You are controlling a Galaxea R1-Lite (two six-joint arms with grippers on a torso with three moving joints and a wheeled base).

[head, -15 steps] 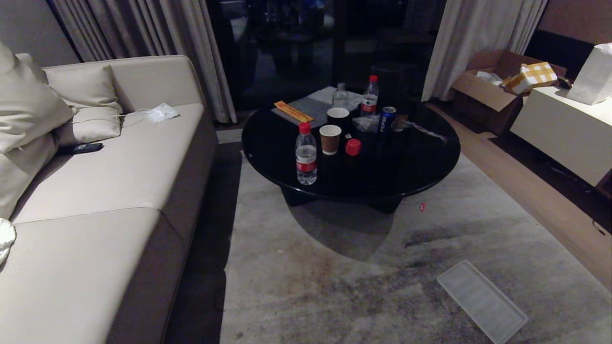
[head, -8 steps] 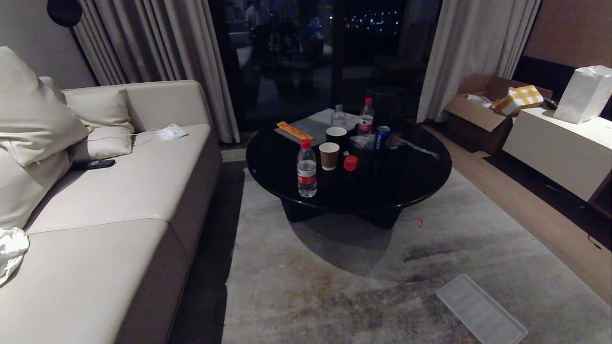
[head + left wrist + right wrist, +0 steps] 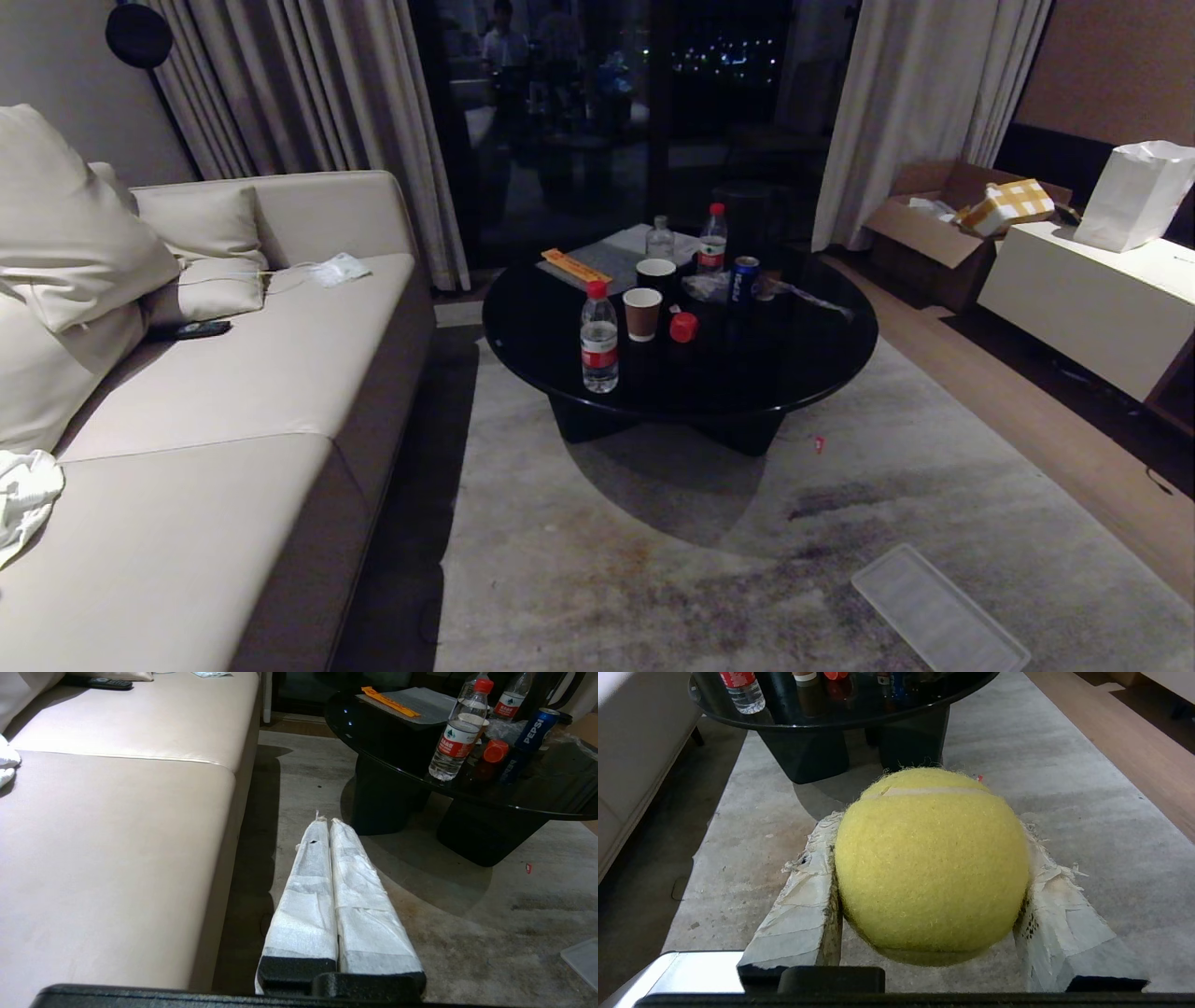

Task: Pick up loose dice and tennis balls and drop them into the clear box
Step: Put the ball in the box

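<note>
A fuzzy yellow-green tennis ball [image 3: 931, 863] sits between the taped white fingers [image 3: 803, 905] of my right gripper [image 3: 929, 821], which is shut on it above the grey carpet. My left gripper [image 3: 329, 822] hangs beside the sofa's front, its two wrapped fingers [image 3: 308, 882] pressed together with nothing between them. Neither arm shows in the head view. A clear, shallow ribbed box [image 3: 938, 621] lies flat on the carpet at the near right. The dice are out of view.
A beige sofa [image 3: 215, 392] fills the left side. A round black table [image 3: 803, 345] ahead carries water bottles [image 3: 598, 336], paper cups [image 3: 642, 314] and a blue can [image 3: 744, 280]. A cardboard carton [image 3: 924, 233] and a white cabinet [image 3: 1083, 299] stand at the right.
The whole head view has slid downward, showing more of the curtains and the window, so the camera has moved. No object has shifted on the floor or the table.
</note>
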